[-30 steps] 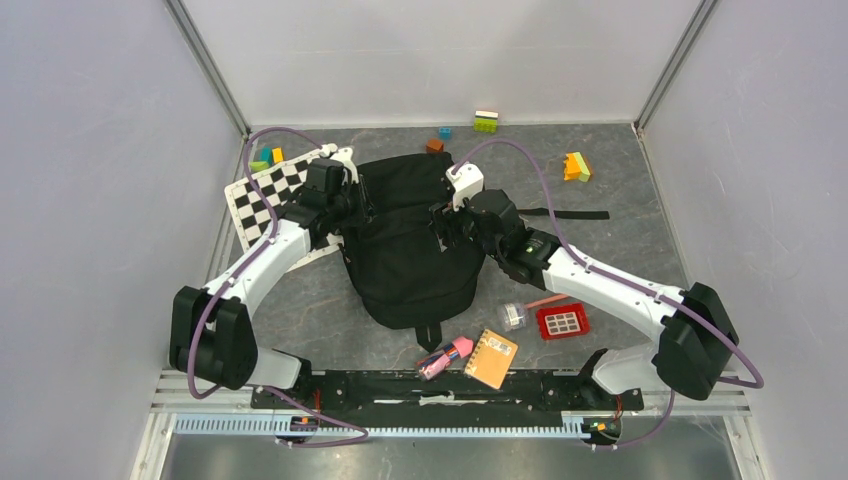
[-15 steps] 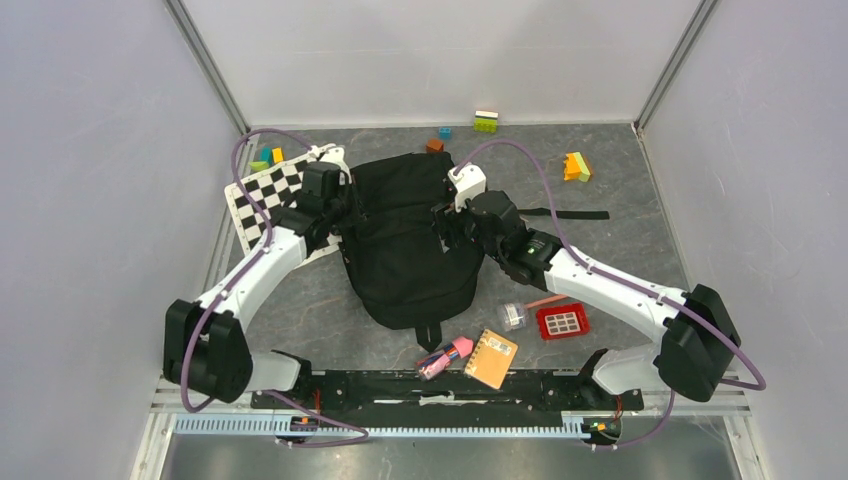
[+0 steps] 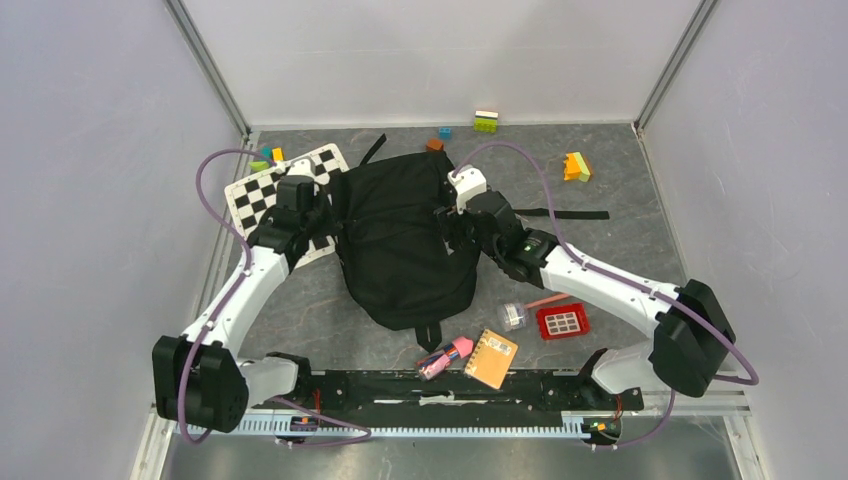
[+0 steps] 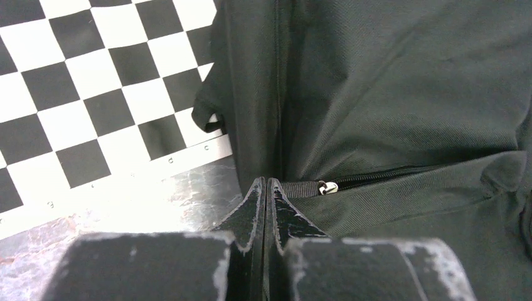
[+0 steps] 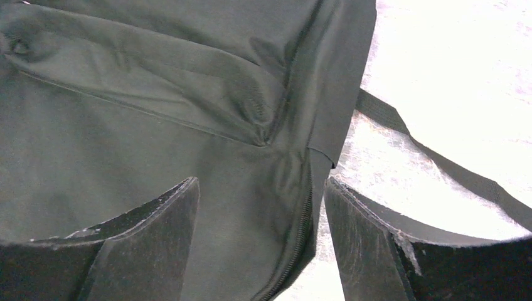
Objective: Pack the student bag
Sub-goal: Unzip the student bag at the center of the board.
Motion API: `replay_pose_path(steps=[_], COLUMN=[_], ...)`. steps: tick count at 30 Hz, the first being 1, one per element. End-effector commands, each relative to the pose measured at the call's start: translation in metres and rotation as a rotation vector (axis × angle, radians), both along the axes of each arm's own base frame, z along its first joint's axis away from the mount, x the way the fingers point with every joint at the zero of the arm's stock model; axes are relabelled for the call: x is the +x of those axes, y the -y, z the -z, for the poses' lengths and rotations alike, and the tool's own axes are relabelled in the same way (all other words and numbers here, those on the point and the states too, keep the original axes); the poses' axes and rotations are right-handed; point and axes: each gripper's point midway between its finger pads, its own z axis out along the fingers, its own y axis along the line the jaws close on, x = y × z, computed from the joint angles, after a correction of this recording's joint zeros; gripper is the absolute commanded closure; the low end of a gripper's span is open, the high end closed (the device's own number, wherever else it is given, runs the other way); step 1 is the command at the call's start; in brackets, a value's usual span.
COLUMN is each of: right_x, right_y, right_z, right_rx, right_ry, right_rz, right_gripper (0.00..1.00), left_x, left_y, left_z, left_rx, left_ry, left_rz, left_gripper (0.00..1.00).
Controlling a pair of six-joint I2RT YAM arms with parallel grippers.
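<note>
Packing looks barely begun: the student bag [image 3: 405,250] lies mid-worktop [image 3: 650,240] with its front zip open, and the orange notebook [image 3: 491,358] and markers [image 3: 445,357] lie outside it. The left hand [image 4: 266,185] is closed, apparently pinching the bag's left edge beside the zip pull [image 4: 324,187]. The right hand [image 5: 260,185] hangs spread open over its right side.

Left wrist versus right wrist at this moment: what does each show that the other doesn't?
Only the left wrist view: the checkerboard sheet, a silver zip pull, and the left gripper, its fingers pressed together just beside that pull. Only the right wrist view: the right gripper, its fingers wide apart over a side seam, and a long black strap lying on the table. Both: black fabric of the student bag and some grey table.
</note>
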Motion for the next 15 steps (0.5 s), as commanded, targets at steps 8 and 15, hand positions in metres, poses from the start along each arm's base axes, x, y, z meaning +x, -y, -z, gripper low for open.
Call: replay_pose_path(steps=[8,15], right_x=[0.005,-0.024], right_y=[0.029,0.038], right_z=[0.011,0.045], right_rx=[-0.025,-0.002], right_ry=[-0.033,-0.136], right_rz=[0.091,0.057], right_gripper=[0.13,0.06], left_x=[-0.005,-0.007], left_y=[-0.019,0.005], left_z=[-0.018,-0.051], left_rx=[0.021,0.051], left_ry=[0.045,0.163], left_rz=[0.014,0.193], left_gripper=[0.75,0.0])
